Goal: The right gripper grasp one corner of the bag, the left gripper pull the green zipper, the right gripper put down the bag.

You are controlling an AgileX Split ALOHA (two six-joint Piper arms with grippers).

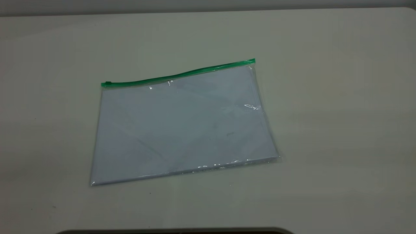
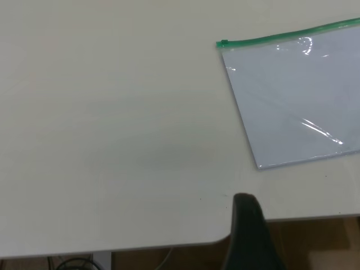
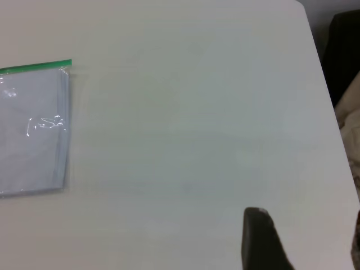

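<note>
The bag (image 1: pixel 182 126) lies flat on the table, a clear pale blue-grey pouch. The green zipper (image 1: pixel 178 74) runs along its far long edge, with the slider tab (image 1: pixel 108 83) at the left end. The corner of the bag (image 1: pixel 253 61) at the zipper's right end lies flat. Neither gripper shows in the exterior view. My left gripper (image 2: pixel 306 236) hangs over the table's edge, well apart from the bag (image 2: pixel 298 95); only one finger (image 2: pixel 247 225) shows. My right gripper (image 3: pixel 306 236) is open and empty, far from the bag's corner (image 3: pixel 67 63).
The pale table (image 1: pixel 325 130) carries only the bag. A dark rounded edge (image 1: pixel 175 231) runs along the bottom of the exterior view. The table's edge (image 2: pixel 169 244) is close to the left gripper; the table's side edge (image 3: pixel 323 73) is near the right gripper.
</note>
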